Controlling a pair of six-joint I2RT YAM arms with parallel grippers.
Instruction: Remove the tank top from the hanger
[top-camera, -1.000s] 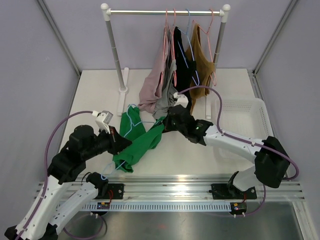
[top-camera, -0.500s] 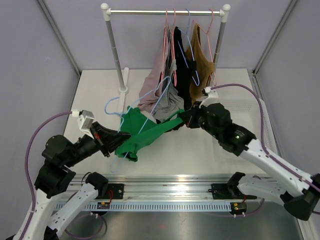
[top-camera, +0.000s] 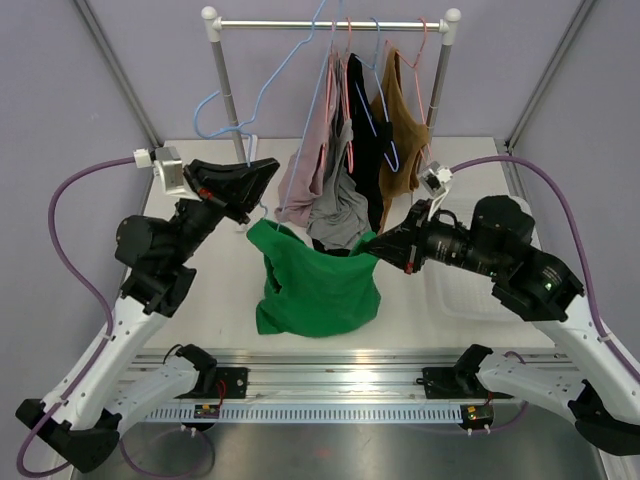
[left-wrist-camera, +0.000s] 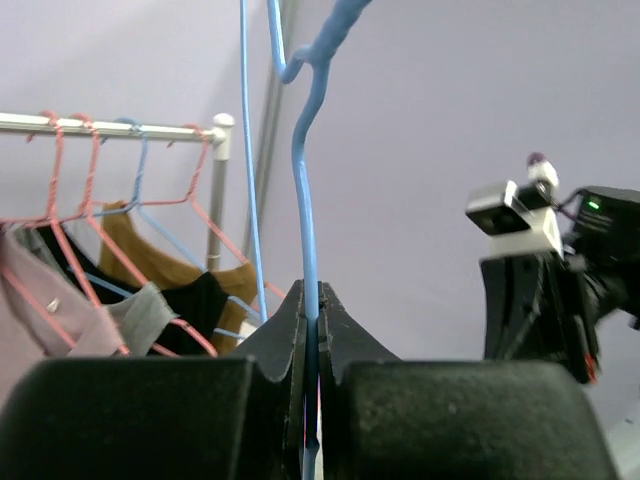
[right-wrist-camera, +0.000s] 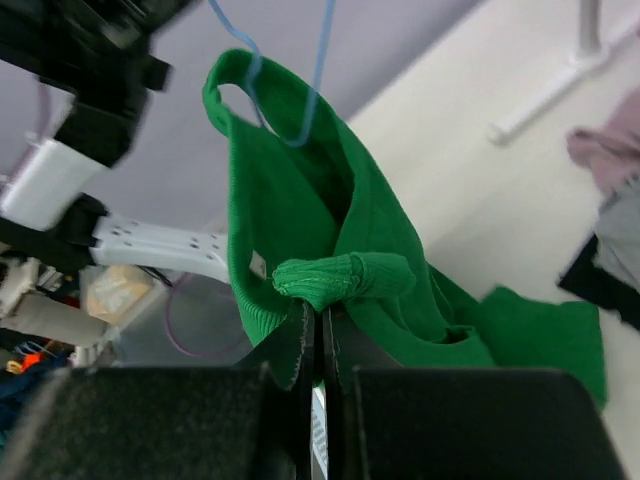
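Observation:
The green tank top hangs between both arms above the table. My left gripper is raised and shut on the wire of the light blue hanger; the left wrist view shows the hanger pinched between the left gripper jaws. My right gripper is shut on a bunched strap of the tank top. In the right wrist view, where the right gripper is, the hanger wire still passes through the other strap loop.
A clothes rack stands at the back, with pink, grey, black and brown garments on several hangers close behind the tank top. A white basket sits at the right, under my right arm.
My left gripper has lifted the hanger up and back toward the rack. My right gripper has lifted the strap, so the tank top now hangs bunched between them instead of lying on the table.

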